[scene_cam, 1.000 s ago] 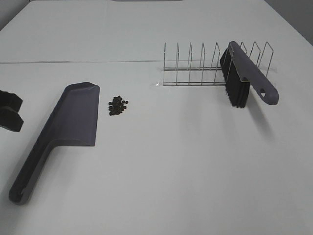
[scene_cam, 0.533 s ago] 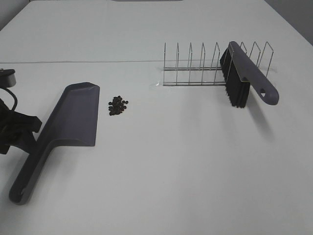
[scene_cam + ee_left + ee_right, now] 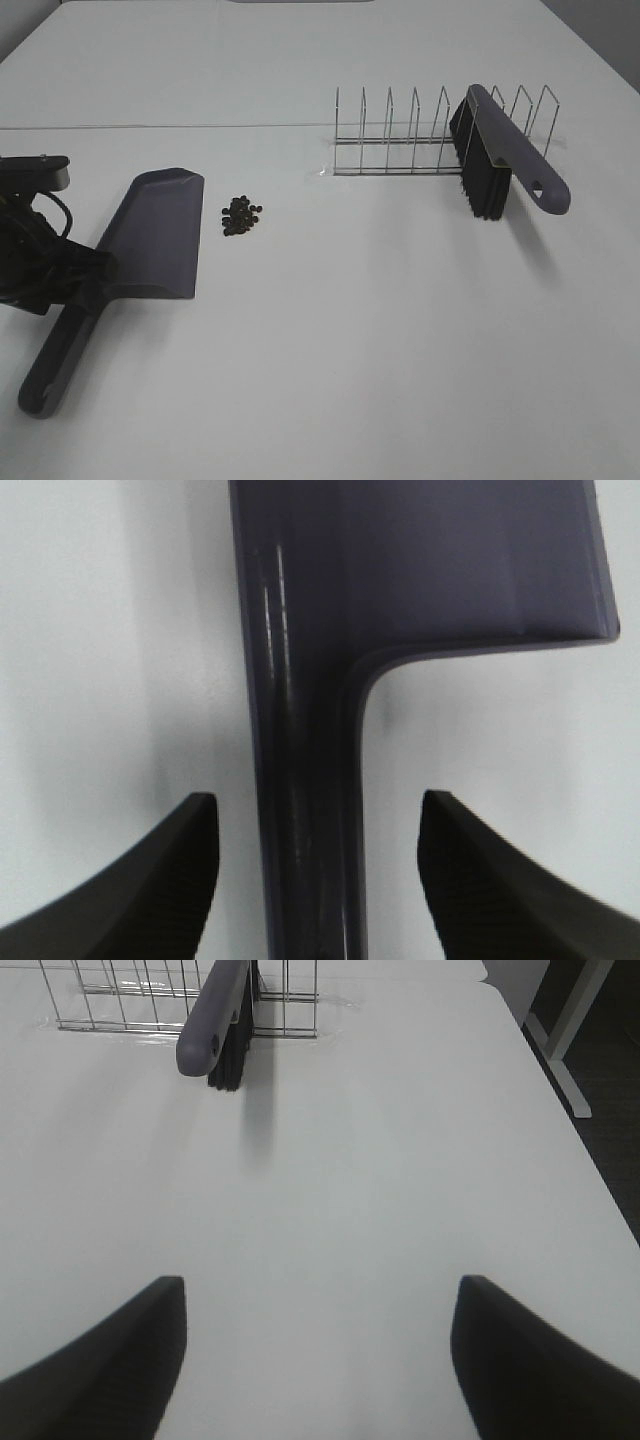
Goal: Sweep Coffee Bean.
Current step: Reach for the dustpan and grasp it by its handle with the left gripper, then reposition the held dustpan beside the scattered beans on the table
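Observation:
A small pile of dark coffee beans lies on the white table, just right of the grey dustpan. The dustpan lies flat, its handle pointing toward the near left. My left gripper is open and straddles the top of the handle. In the left wrist view the handle runs between the two fingers without touching them. The grey brush leans in the wire rack at the far right, bristles down. My right gripper is open and empty over bare table, with the brush well ahead of it.
The wire rack has several upright dividers. A seam crosses the table behind the dustpan and rack. The table's right edge drops off to a dark floor and a table leg.
My left arm has moved in from the left edge to the dustpan's handle, and its open fingers now straddle it. Beans, dustpan and brush have not moved.

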`<state>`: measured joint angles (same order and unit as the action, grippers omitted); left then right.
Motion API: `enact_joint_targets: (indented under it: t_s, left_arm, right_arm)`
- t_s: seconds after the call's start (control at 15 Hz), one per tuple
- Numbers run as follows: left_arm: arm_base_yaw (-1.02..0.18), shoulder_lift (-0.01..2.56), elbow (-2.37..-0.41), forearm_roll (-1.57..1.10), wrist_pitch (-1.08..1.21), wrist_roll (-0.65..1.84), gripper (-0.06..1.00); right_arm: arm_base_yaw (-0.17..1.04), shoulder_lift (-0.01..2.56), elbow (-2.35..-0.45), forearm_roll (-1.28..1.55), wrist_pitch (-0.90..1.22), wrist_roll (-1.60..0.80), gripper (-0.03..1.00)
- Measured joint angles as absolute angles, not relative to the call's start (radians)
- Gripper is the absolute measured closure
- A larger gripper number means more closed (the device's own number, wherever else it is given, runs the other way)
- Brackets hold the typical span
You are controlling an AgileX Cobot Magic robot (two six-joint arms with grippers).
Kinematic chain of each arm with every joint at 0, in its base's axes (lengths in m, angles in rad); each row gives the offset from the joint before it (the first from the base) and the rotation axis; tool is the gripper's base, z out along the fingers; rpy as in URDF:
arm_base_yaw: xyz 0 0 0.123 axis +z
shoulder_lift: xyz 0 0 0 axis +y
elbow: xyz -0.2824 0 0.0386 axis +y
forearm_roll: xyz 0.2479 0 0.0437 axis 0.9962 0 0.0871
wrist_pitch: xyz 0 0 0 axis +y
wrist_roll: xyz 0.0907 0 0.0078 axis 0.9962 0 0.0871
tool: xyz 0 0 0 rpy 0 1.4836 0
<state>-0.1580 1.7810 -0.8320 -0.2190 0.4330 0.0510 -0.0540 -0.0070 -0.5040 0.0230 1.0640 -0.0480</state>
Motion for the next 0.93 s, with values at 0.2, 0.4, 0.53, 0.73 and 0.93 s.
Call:
enact_joint_targets:
  t_s: [0.2, 0.4, 0.53, 0.73, 0.93]
  left_arm:
    - [-0.158, 1.839, -0.832, -0.217, 0.381, 0.051, 0.37]
    - [-0.158, 1.891, -0.835, -0.215, 0.320, 0.052, 0.37]
    - [-0.158, 1.907, -0.844, -0.214, 0.289, 0.052, 0.39]
    - [-0.158, 1.914, -0.848, -0.212, 0.280, 0.052, 0.56]
    - [-0.158, 1.914, -0.849, -0.213, 0.281, 0.037, 0.56]
  right_arm:
    - [-0.054, -0.007, -0.504, 0.023, 1.064, -0.048, 0.26]
    - [-0.054, -0.007, -0.504, 0.023, 1.064, -0.048, 0.26]
    - [-0.054, -0.007, -0.504, 0.023, 1.064, -0.048, 0.26]
    - [-0.054, -0.007, -0.504, 0.023, 1.064, -0.047, 0.26]
    - [-0.054, -0.007, -0.504, 0.023, 1.064, -0.047, 0.26]
